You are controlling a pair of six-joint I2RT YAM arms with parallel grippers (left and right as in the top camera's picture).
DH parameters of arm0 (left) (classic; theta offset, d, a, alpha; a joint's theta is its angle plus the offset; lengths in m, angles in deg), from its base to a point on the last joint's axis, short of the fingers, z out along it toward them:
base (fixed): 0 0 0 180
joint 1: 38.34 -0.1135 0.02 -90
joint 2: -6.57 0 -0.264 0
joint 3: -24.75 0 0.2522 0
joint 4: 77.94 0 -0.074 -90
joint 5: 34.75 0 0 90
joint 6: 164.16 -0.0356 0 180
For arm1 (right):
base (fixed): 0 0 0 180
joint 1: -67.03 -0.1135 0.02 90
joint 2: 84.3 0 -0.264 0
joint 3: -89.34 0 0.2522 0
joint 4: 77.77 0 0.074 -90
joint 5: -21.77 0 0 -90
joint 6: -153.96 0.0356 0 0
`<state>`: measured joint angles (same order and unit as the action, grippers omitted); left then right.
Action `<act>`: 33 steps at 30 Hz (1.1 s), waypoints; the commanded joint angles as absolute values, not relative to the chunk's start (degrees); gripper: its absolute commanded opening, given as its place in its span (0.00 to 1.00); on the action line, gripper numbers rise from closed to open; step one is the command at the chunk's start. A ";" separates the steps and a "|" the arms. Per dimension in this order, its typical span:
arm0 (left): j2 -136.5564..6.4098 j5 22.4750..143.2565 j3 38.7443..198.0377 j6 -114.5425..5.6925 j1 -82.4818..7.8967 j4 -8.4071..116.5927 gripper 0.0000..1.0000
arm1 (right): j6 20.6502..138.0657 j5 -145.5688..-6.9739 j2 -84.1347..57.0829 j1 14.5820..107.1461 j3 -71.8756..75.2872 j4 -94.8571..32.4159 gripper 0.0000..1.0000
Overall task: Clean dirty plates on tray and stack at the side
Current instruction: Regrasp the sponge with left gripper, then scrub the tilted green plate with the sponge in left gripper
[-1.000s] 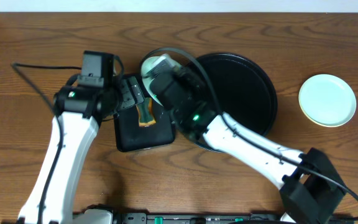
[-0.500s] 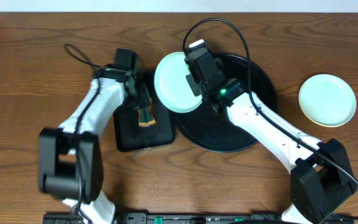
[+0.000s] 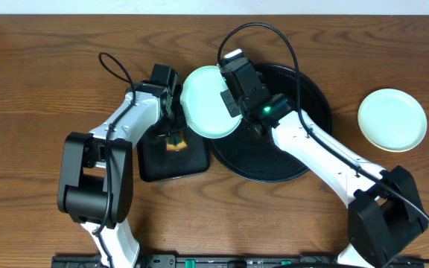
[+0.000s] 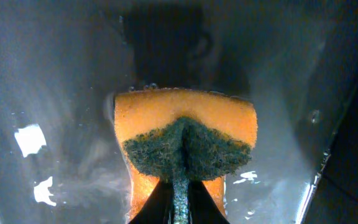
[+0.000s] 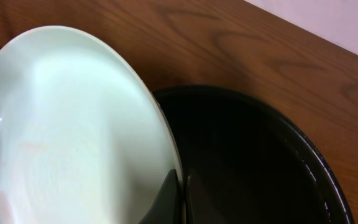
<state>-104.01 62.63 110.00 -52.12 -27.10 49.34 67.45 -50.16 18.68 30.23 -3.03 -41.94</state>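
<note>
At the edge of the black tray (image 3: 304,119), holding a mint plate (image 3: 207,104) in the right gripper (image 5: 180,194) and a sponge (image 4: 185,134) in the left gripper (image 4: 178,200), likely needing to rub them together next.

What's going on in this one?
The right claw pinches the rim of a pale mint plate, holding it over the left edge of the round black tray. The left claw grips an orange sponge in the wet rectangular tray. A second mint plate sits on the table at the right.
</note>
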 commanded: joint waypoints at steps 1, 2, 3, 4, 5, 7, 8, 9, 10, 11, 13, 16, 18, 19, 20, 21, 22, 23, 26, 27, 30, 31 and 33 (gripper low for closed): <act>-103.53 63.33 110.37 -52.60 -28.17 46.98 0.08 | 68.63 -50.27 17.48 30.21 -4.40 -41.70 0.01; -102.46 63.83 110.78 -52.47 -28.52 46.17 0.07 | 68.60 -50.27 17.50 30.21 -4.40 -41.66 0.01; -101.24 64.55 111.16 -52.45 -28.89 45.58 0.07 | 68.60 -50.27 17.50 30.21 -4.40 -41.57 0.01; -99.40 65.77 111.48 -52.45 -29.33 45.05 0.07 | 68.60 -50.27 17.50 30.21 -4.40 -41.57 0.01; -97.80 66.93 111.53 -52.45 -29.63 45.01 0.08 | 68.60 -50.25 17.50 30.21 -4.40 -41.61 0.01; -94.07 69.47 111.53 -52.12 -29.94 45.05 0.07 | 68.60 -50.25 17.48 30.23 -4.40 -41.70 0.01; -92.23 69.86 111.53 -50.70 -29.92 45.05 0.07 | 68.60 -50.25 17.50 30.23 -4.40 -41.70 0.01; -90.66 69.86 111.51 -49.21 -29.74 45.10 0.07 | 68.60 -50.25 17.48 30.23 -4.40 -41.72 0.01; -89.45 69.95 111.51 -48.10 -29.35 45.34 0.07 | 68.60 -50.25 17.50 30.19 -4.40 -41.83 0.01; -88.71 70.60 111.51 -47.81 -28.84 45.73 0.07 | 68.56 -50.25 17.50 30.19 -4.40 -41.96 0.01; -88.43 71.81 111.51 -47.55 -27.73 46.52 0.07 | 67.05 -50.25 17.48 30.17 -4.40 -42.33 0.01; -89.30 71.70 111.22 -46.35 -26.13 46.63 0.07 | 62.72 -49.53 17.50 29.58 -4.40 -42.36 0.01; -90.07 71.70 110.83 -45.34 -25.57 46.76 0.07 | 60.60 -47.87 17.50 28.81 -4.40 -42.40 0.01; -90.55 71.72 110.72 -44.78 -25.33 46.91 0.08 | 60.06 -46.58 17.50 28.24 -4.40 -42.44 0.01; -91.14 71.72 110.70 -44.19 -25.11 47.13 0.08 | 59.99 -45.44 17.50 27.85 -4.40 -42.55 0.01; -91.66 71.74 110.70 -43.59 -24.87 47.42 0.07 | 60.01 -44.09 17.50 27.41 -4.40 -42.60 0.01; -92.43 71.74 110.63 -43.38 -24.56 47.94 0.07 | 60.01 -43.06 17.50 27.04 -4.40 -42.60 0.01; -93.04 71.74 110.61 -43.29 -24.23 48.29 0.08 | 59.99 -42.49 17.50 26.76 -4.40 -42.55 0.01; -95.92 71.76 110.61 -41.15 -22.55 49.78 0.07 | 60.01 -41.86 17.50 26.04 -4.40 -42.55 0.01; -96.89 71.76 110.61 -40.64 -22.03 50.34 0.08 | 60.01 -41.86 17.50 25.97 -4.40 -42.53 0.01; -98.94 71.70 110.61 -40.36 -21.17 51.48 0.08 | 60.04 -41.44 17.50 25.95 -4.40 -42.55 0.01; -99.44 71.67 110.61 -40.38 -21.17 51.50 0.07 | 60.01 -41.44 17.50 25.95 -4.40 -42.55 0.01; -99.84 69.27 110.61 -40.40 -21.22 51.09 0.08 | 60.04 -41.46 17.50 25.93 -4.40 -42.53 0.01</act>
<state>-98.33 71.37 110.87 -41.52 -21.41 51.33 60.78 -43.15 18.68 26.28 -3.11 -42.40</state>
